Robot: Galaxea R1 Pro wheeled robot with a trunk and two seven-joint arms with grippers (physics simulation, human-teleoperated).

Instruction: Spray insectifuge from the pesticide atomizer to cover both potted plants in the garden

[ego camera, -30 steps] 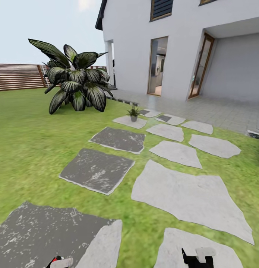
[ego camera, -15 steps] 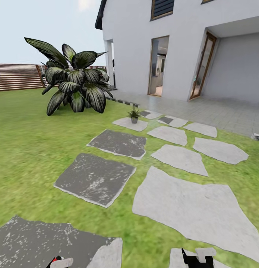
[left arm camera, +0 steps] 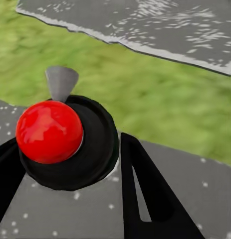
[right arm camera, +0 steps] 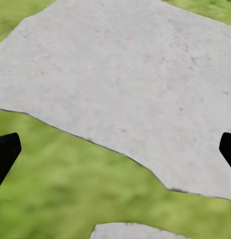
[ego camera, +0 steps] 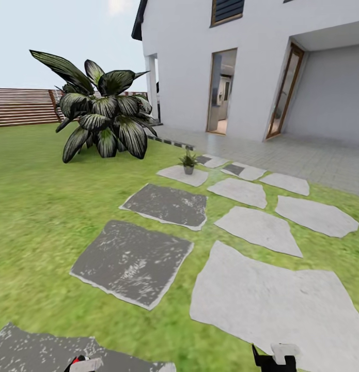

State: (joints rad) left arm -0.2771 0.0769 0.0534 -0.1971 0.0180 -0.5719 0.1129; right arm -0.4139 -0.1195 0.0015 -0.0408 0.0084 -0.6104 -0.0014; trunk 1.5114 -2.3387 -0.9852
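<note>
The pesticide atomizer has a glossy red ball on a round black body with a grey nozzle. My left gripper is shut on it, with a black finger against its side. The red top also peeks up at the head view's lower edge, where the left gripper sits. My right gripper is open and holds nothing, hanging over a pale stone and grass; it also shows low in the head view. One small potted plant stands on a far stepping stone in the garden.
A big dark-leaved shrub grows on the lawn at the left, before a brown slat fence. Grey stepping stones lead ahead to a paved terrace and a white house with an open doorway.
The whole view has slid forward: the stepping stones have drifted down and the small potted plant a little right. Both grippers keep their places at the lower edge.
</note>
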